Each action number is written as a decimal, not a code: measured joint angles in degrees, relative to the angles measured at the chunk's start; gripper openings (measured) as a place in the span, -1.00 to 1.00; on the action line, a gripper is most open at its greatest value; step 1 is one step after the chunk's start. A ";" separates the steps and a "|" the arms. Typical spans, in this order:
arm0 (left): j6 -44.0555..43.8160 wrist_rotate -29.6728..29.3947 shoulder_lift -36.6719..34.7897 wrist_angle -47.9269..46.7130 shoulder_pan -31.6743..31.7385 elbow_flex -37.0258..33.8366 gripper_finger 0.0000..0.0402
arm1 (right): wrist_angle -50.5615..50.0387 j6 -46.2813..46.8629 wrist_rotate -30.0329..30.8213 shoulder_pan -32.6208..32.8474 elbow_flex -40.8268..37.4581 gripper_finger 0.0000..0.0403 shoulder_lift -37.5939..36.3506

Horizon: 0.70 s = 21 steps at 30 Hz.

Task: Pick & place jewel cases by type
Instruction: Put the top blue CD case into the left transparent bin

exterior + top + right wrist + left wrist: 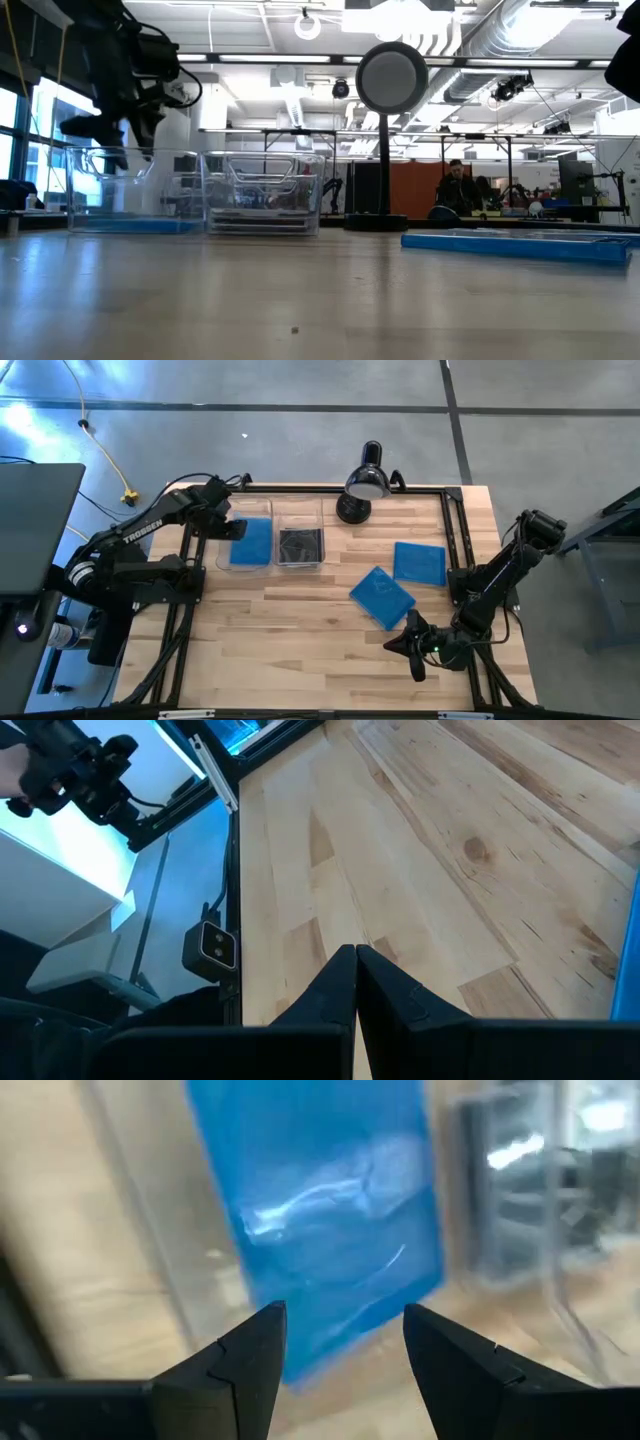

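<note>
Two translucent blue jewel cases lie flat on the table, one (pixel 381 597) tilted, the other (pixel 419 563) to its far right; one shows in the low view (pixel 520 243). More blue cases (pixel 252 542) lie in the left clear bin (pixel 228 565), and dark cases (pixel 300 546) in the right bin (pixel 322 540). My left gripper (pixel 235 528) hovers open over the left bin's left wall, above a blue case (pixel 330 1230), its fingers apart (pixel 345 1330). My right gripper (pixel 408 647) is shut (pixel 356 955) near the table's near right corner, holding nothing.
A black desk lamp (pixel 365 484) stands at the far edge, right of the bins. A black frame rail (pixel 455 540) runs along the table's right side and far edge. Bare wood (pixel 290 630) lies between the bins and the near edge. A person (pixel 455 190) sits in the room beyond.
</note>
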 joint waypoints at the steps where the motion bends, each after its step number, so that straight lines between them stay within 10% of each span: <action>1: -0.18 -1.44 0.00 -0.18 -0.02 0.00 0.00 | 0.00 0.00 0.00 0.00 0.00 -1.00 0.00; 11: 0.48 -2.90 -2.43 -0.58 -2.66 -0.04 -0.01 | -0.02 -3.15 2.19 0.00 0.00 -1.00 0.00; 21: -6.86 -7.48 -12.99 14.78 -25.01 -0.04 -0.02 | -9.51 1.55 10.67 -0.02 0.00 -1.00 0.02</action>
